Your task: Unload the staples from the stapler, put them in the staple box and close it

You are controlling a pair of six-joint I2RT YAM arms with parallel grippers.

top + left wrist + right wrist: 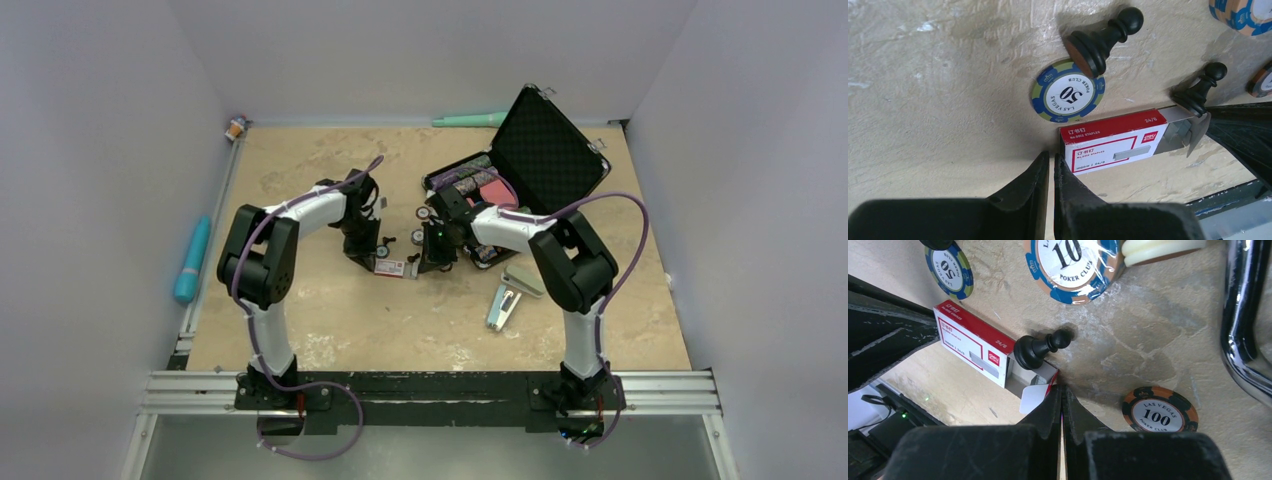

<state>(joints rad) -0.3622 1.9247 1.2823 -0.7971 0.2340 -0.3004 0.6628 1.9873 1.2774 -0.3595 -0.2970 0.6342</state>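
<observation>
The light-blue stapler (pixel 506 302) lies opened on the table in front of the right arm, apart from both grippers; it is out of both wrist views. A red and white staple box (pixel 390 268) lies between the grippers. My left gripper (pixel 372 256) is shut and empty, its tips (pixel 1051 156) at the box's (pixel 1113 142) closed end. My right gripper (pixel 428 262) is shut, its tips (pixel 1062 387) right beside the box's (pixel 970 342) open white flap. Grey staples show in the open end.
Black chess pawns (pixel 1103 37) (pixel 1200 90) (pixel 1040 349) and poker chips (pixel 1068 92) (pixel 1158 412) (pixel 1070 262) lie around the box. An open black case (pixel 545 150) stands behind the right arm. A teal tube (pixel 192 258) lies off the left edge.
</observation>
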